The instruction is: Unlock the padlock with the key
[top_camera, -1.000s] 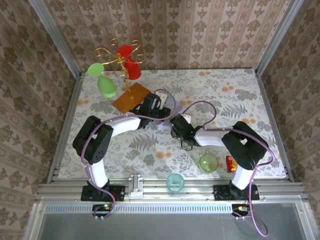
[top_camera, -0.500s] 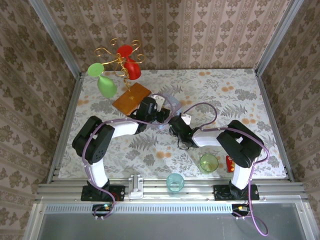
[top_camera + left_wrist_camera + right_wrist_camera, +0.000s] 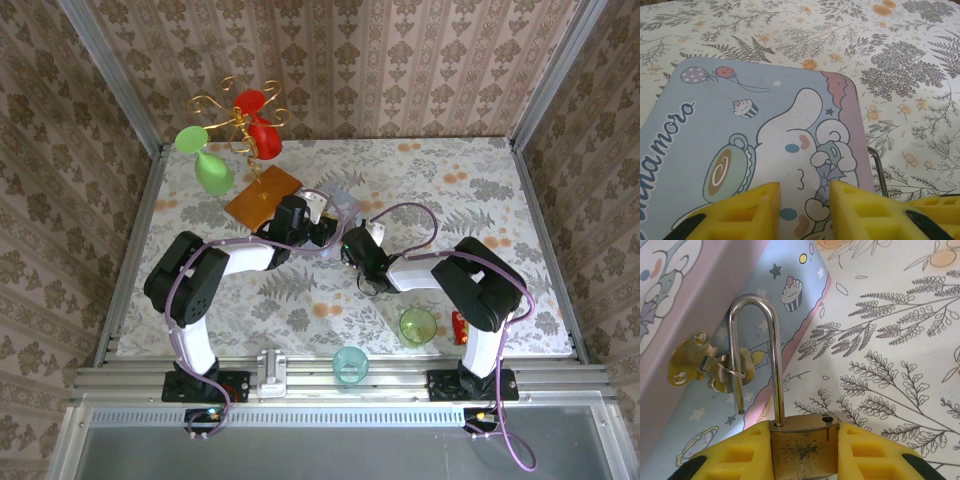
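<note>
My right gripper [image 3: 804,441] is shut on the brass padlock [image 3: 802,452], its yellow fingers pressing both sides of the body. The silver shackle [image 3: 752,304] stands open: one leg sits in the body, and the free leg hangs through the ring of the brass hasp [image 3: 690,362] on the pale blue cartoon tin [image 3: 670,300]. The body's second hole is empty. My left gripper [image 3: 805,200] is open just above the tin's lid [image 3: 740,125], with the shackle [image 3: 878,170] at the lid's right edge. From above, both grippers [image 3: 318,232] [image 3: 352,246] meet at the tin [image 3: 340,204].
A green cup [image 3: 417,325] and a teal cup [image 3: 350,364] stand near the front edge, with a small red object [image 3: 460,327] to their right. An orange board [image 3: 263,195] and a wire stand holding red and green shapes [image 3: 235,130] sit at the back left.
The right gripper has edged toward the back of the table, the right wrist moving up and left closer to the tin. The grip on the padlock is unchanged.
</note>
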`<state>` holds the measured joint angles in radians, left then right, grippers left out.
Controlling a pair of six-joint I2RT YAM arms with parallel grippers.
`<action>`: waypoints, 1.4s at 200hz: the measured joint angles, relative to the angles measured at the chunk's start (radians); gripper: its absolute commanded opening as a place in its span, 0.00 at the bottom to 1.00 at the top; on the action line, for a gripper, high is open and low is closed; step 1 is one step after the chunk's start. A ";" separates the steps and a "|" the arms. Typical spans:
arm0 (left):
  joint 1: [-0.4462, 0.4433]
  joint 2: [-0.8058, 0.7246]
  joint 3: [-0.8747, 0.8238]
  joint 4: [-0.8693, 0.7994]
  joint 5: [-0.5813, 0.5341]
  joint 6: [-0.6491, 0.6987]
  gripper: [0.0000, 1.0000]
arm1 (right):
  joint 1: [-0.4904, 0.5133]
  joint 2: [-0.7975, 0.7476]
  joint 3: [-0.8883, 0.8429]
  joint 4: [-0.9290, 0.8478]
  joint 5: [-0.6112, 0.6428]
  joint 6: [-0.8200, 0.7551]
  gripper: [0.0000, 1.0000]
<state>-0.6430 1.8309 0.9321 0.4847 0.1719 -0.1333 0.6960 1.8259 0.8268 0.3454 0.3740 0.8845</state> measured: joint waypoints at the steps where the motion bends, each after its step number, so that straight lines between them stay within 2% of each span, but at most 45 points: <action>1: 0.000 0.000 0.000 0.000 0.000 0.000 0.31 | -0.001 0.000 0.000 0.000 0.000 -0.002 0.14; 49: 0.003 0.000 -0.003 0.007 0.016 0.007 0.31 | -0.040 -0.003 0.000 0.038 -0.029 -0.011 0.14; 101: 0.003 0.000 -0.014 0.023 0.019 0.017 0.31 | -0.102 0.000 -0.005 0.203 -0.103 0.036 0.14; 143: 0.003 -0.002 -0.015 0.021 0.019 0.023 0.30 | -0.127 -0.005 -0.004 0.169 -0.166 0.010 0.15; 164: 0.003 -0.007 -0.016 0.012 0.019 0.025 0.31 | -0.174 -0.039 0.001 0.066 -0.203 -0.032 0.17; 191: 0.004 -0.027 -0.018 -0.026 0.019 0.025 0.33 | -0.227 -0.071 0.105 -0.190 -0.294 -0.148 0.17; 222: 0.005 -0.057 0.011 -0.141 0.016 0.030 0.36 | -0.274 -0.071 0.193 -0.411 -0.415 -0.272 0.16; 244: 0.005 -0.061 0.046 -0.220 0.014 0.033 0.37 | -0.319 -0.071 0.181 -0.494 -0.499 -0.321 0.16; 258: 0.003 -0.072 0.058 -0.268 0.005 0.034 0.39 | -0.356 -0.072 0.156 -0.497 -0.603 -0.333 0.16; 280: -0.015 -0.103 0.068 -0.357 -0.026 0.046 0.50 | -0.393 -0.072 0.146 -0.529 -0.708 -0.352 0.16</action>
<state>-0.6579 1.7275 1.0004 0.1276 0.1459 -0.0872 0.3027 1.7535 0.9733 -0.1841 -0.3344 0.5323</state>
